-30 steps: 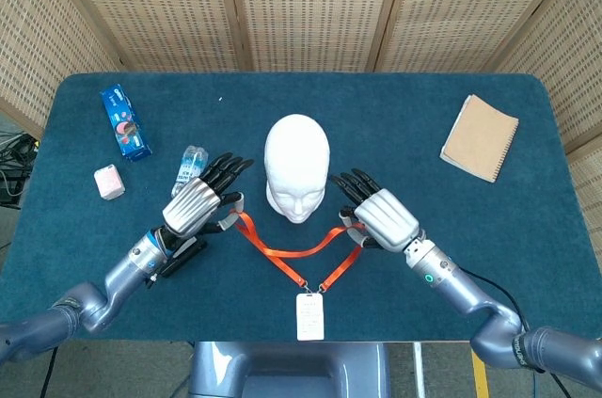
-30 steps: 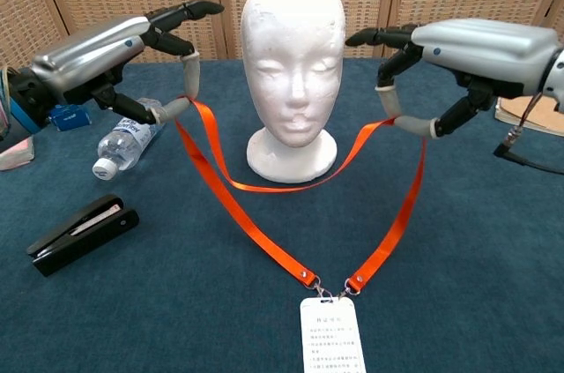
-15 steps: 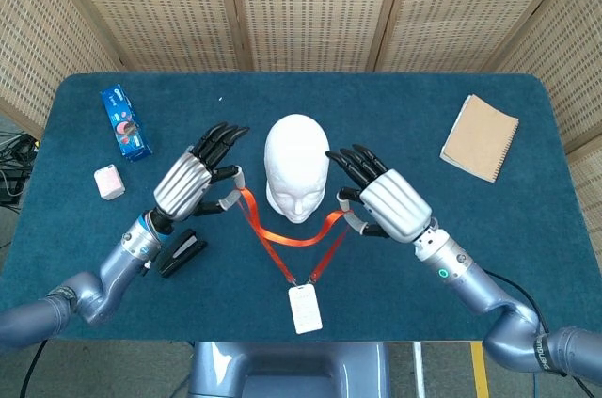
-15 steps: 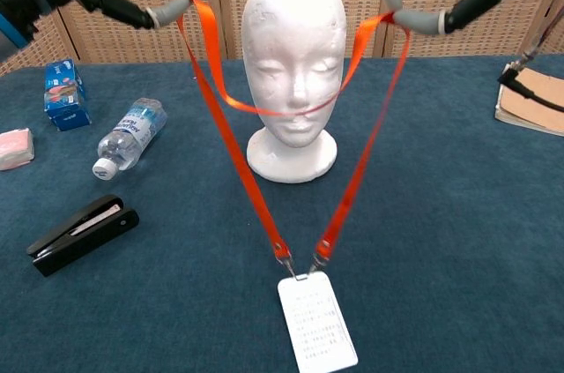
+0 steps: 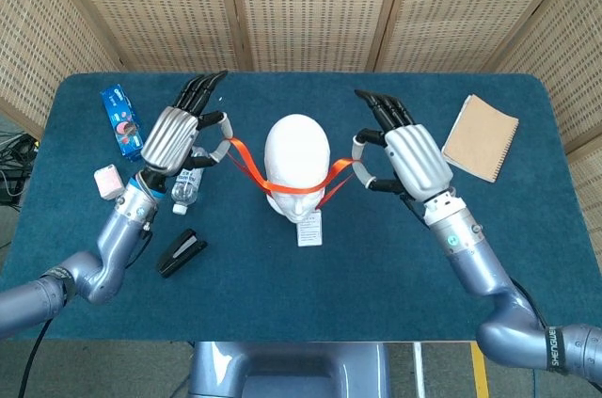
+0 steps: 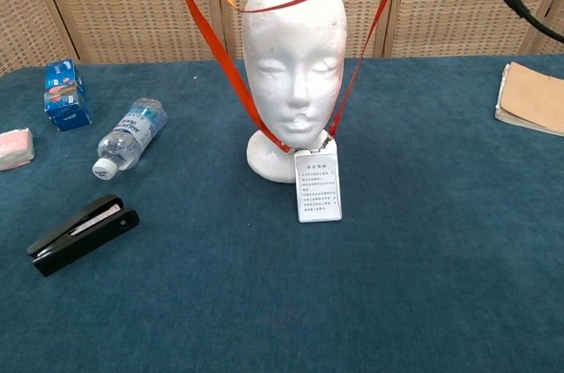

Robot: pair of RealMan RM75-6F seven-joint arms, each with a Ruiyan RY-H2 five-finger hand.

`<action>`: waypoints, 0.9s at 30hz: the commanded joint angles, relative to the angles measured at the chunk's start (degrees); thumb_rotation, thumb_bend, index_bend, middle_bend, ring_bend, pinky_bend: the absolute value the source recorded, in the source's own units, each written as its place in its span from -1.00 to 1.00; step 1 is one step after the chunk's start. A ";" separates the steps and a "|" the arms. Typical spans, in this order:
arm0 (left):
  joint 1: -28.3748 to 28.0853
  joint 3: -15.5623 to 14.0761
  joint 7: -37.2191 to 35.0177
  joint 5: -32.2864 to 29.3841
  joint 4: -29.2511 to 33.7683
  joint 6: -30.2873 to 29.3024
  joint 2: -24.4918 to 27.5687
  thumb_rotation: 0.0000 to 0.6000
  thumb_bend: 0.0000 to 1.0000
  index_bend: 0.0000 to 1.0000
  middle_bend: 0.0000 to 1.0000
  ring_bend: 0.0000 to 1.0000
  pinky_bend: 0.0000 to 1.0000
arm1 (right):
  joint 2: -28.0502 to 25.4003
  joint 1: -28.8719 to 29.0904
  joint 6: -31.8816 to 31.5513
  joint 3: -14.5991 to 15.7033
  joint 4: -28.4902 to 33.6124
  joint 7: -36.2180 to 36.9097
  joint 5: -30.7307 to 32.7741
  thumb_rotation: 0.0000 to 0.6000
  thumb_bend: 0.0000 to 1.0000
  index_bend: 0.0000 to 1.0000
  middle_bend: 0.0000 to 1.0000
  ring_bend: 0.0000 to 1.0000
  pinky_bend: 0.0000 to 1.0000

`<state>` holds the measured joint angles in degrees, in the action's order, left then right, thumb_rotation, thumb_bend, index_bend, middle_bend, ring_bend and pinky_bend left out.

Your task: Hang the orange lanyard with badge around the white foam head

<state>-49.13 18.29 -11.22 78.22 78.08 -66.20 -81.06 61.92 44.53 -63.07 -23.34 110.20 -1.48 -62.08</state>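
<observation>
Both hands have risen and moved forward since the earlier frames, carrying the orange lanyard [image 5: 292, 186] from the table up to the crown of the white foam head [image 5: 297, 155]. Left hand [image 5: 176, 134]: back of the hand toward the head camera, fingers extended, thumb and a finger pinching the left run of the strap. Right hand [image 5: 408, 153]: same pose, pinching the right run. Chest view: the flat ribbon crosses the forehead as a shallow loop, and its two runs descend either side of the face to meet at a clip; the white rectangular badge [image 6: 317, 185] hangs in front of the neck base, off the table. Smooth matte head, upright on the blue cloth table [image 5: 376, 266]. Left of it lie a clear plastic bottle [image 6: 129, 135] on its side, a black stapler [image 6: 81, 234], a blue box [image 6: 65, 93] and a pink block [image 6: 14, 147]; a tan notebook [image 5: 481, 137] sits near the right edge.
</observation>
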 commanded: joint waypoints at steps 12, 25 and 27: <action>-7.92 6.46 5.41 -17.21 -9.55 15.43 -3.73 1.00 0.02 0.37 -1.00 -1.00 -1.00 | 2.85 9.54 6.86 -8.84 -7.95 -2.07 32.99 1.00 0.31 0.47 -0.80 -1.00 -1.00; -10.01 5.95 6.39 -22.44 -17.86 21.21 -7.34 1.00 -0.01 -0.80 -1.00 -1.00 -1.00 | 7.90 14.62 13.18 -7.64 -21.18 -2.37 45.43 1.00 0.30 0.46 -0.79 -1.00 -1.00; -10.15 5.78 6.26 -22.67 -18.74 21.83 -7.76 1.00 -0.03 -0.96 -1.00 -1.00 -1.00 | 8.90 14.95 13.54 -7.23 -22.86 -2.36 45.69 1.00 0.22 0.32 -0.82 -1.00 -1.00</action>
<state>-59.11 24.24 -4.92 55.79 59.78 -44.73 -88.49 69.73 58.82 -50.23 -31.19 88.74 -3.60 -16.95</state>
